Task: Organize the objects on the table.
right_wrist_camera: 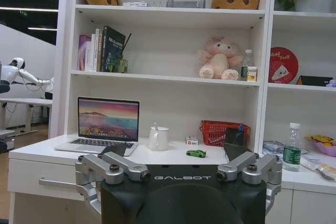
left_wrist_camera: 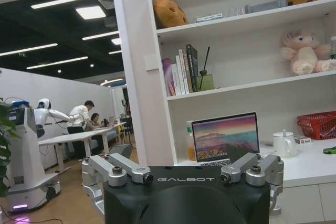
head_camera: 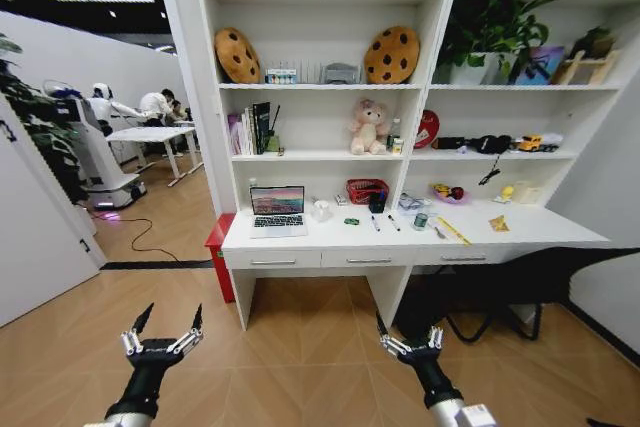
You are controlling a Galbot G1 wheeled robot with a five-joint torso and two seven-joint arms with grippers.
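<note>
The long white table (head_camera: pixel 530 228) stands ahead, below a wall of shelves. On it, from the left, are a silver laptop (head_camera: pixel 278 213) with its lid up, a tiny green toy car (head_camera: pixel 352 221), two dark pens (head_camera: pixel 376 224) and a black pen cup (head_camera: pixel 377 203). A small bottle (right_wrist_camera: pixel 292 147) stands further right. The wrist views face the laptop (left_wrist_camera: pixel 226 138) (right_wrist_camera: pixel 107 119) and the car (right_wrist_camera: pixel 197 153). My left gripper (head_camera: pixel 166 331) and right gripper (head_camera: pixel 408 338) hang open and empty over the wooden floor, well short of the desk.
On the desk also sit a white mug (head_camera: pixel 321 210), a red basket (head_camera: pixel 366 190) and a yellow strip (head_camera: pixel 455 232). A red box (head_camera: pixel 218 243) stands by the desk's left leg, dark furniture (head_camera: pixel 520 287) at its right. Open floor lies between me and the desk.
</note>
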